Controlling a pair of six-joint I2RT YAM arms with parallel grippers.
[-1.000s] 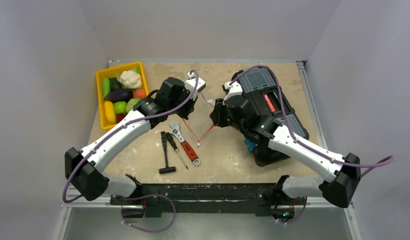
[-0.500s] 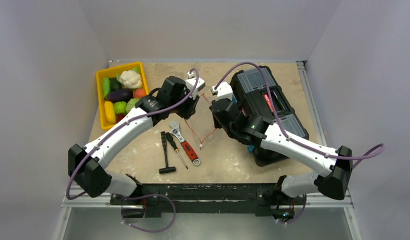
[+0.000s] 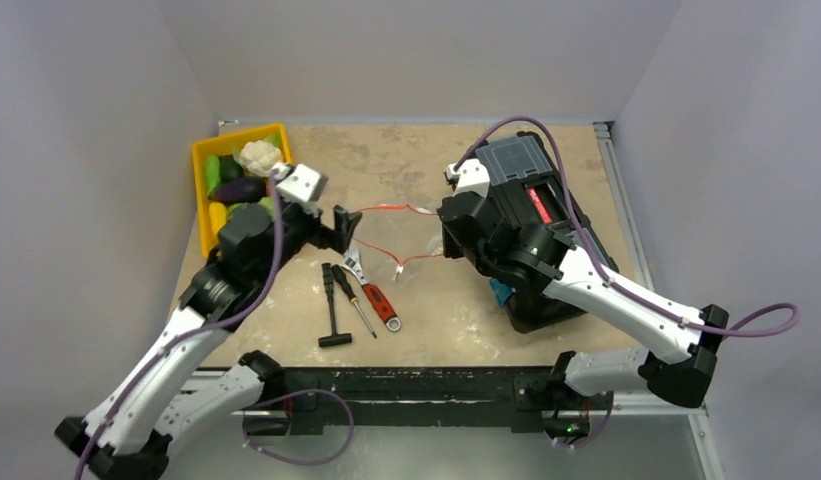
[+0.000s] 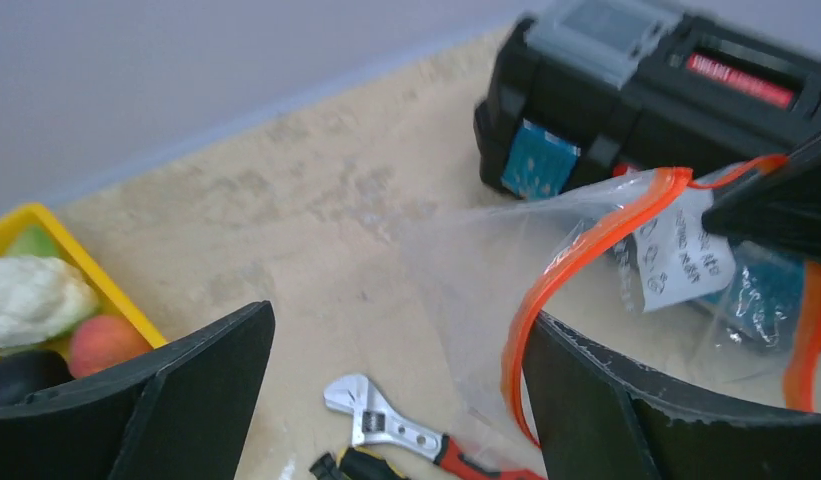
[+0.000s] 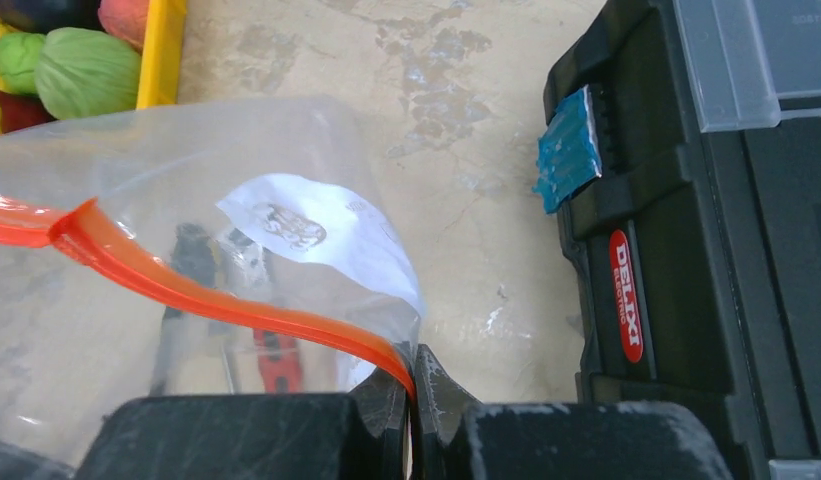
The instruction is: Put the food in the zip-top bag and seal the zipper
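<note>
right claw [image 5: 414,385] pinches the glossy orange zipper [image 5: 226,305], and the crinkly clear zip-top bag [image 5: 186,180] sags over mid-table (white label showing). left claw [image 4: 396,400] gapes wide, empty. smooth rounded food [image 3: 241,189] sits in the yellow bin [image 3: 199,190] at the far-left corner. a boxy black toolbox [image 3: 546,215] crowds the right edge.

Left fingers [image 4: 186,400] spread – right fingers [image 5: 286,440] pinched shut.

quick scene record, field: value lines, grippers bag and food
left fingers: open, beside the bag
right fingers: shut on the zipper
bag: empty, unsealed
food: all in the yellow bin
also on table: wrench, toolbox
</note>
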